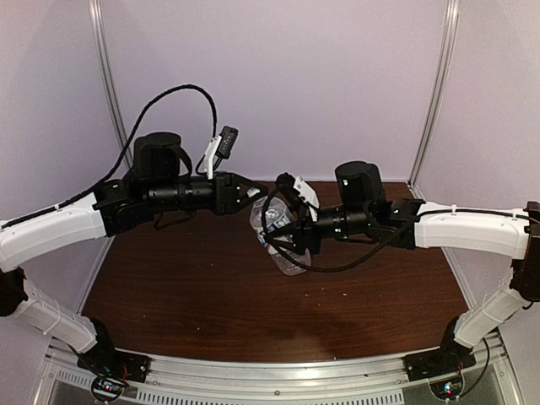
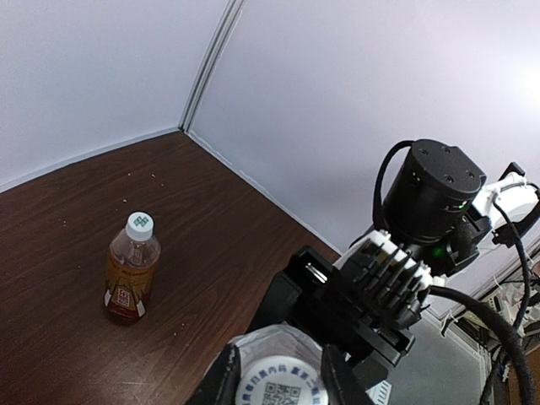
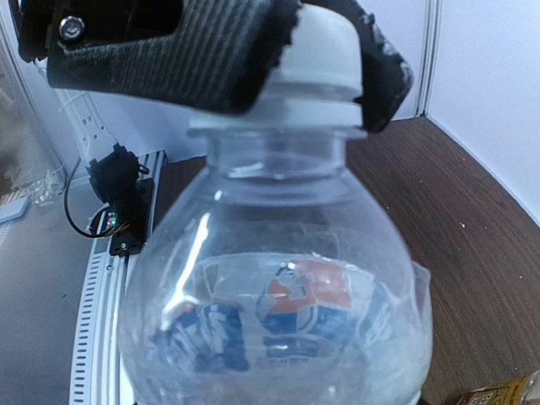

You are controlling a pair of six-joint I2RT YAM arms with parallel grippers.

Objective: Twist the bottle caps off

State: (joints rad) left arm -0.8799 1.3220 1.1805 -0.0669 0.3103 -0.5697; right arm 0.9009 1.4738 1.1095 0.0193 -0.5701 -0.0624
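The left gripper [image 1: 251, 192] is clenched on the white cap [image 3: 316, 51] of the clear bottle [image 3: 278, 295], which the right gripper [image 1: 285, 242] seems to clasp by its body, the bottle's long axis tilting up from there toward the left arm.

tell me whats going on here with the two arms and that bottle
The two arms hold a clear bottle between them above the table. The right gripper clasps its body, and the left gripper is shut on its white cap, which sits on the neck, not yet off. An amber bottle stands upright on the table, apart from both arms, with its own cap on.
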